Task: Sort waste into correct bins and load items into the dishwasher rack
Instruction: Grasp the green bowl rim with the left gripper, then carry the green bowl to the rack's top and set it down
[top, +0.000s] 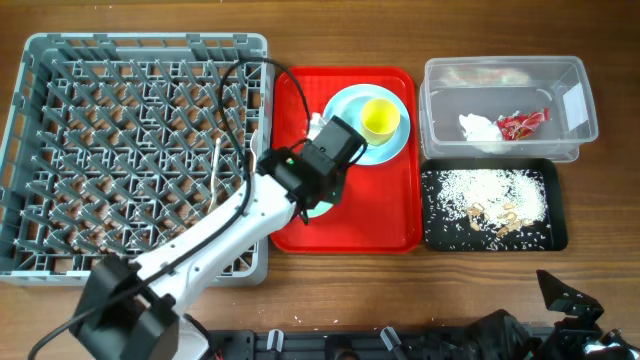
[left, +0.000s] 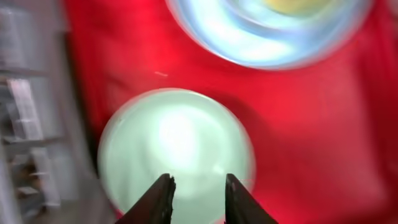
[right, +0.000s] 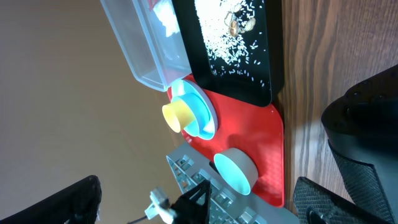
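Over red tray (top: 390, 205): left tool (left: 199, 182) above bowl (left: 177, 140), tips narrowly parted.

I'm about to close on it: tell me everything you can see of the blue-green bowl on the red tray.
The bowl is round, pale blue-green, smooth and glossy like plastic, with glare at its middle. Nothing shows in it. It sits on the red tray, in its lower left part seen from overhead, clearly apart from the blue plate. The left gripper covers most of it from above. Its fingers, slightly apart, hang over the bowl's near rim. They do not touch it.
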